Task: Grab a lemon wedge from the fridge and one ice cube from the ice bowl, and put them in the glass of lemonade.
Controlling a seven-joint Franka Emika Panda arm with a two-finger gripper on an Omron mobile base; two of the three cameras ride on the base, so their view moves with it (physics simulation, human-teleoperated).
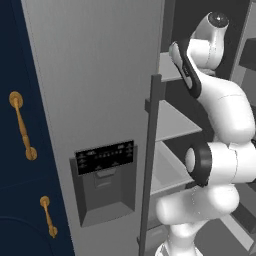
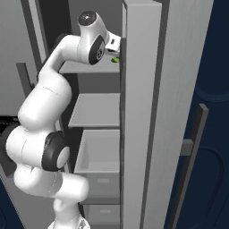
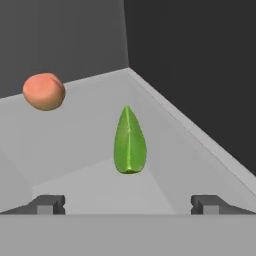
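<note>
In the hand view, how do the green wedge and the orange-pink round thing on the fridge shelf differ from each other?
The lemon wedge is bright yellow-green; the round fruit is orange-pink. The lemon wedge is long with a pointed tip; the round fruit is blunt and rounded. The lemon wedge lies centred ahead of the open gripper; the round fruit sits farther back, off to the left of that view. Both rest on the same grey fridge shelf.

Rendered kitchen: grey brushed-metal fridge with black dispenser panel, its door open on white shelves and a drawer, flanked by navy cabinets with brass handles.
</note>
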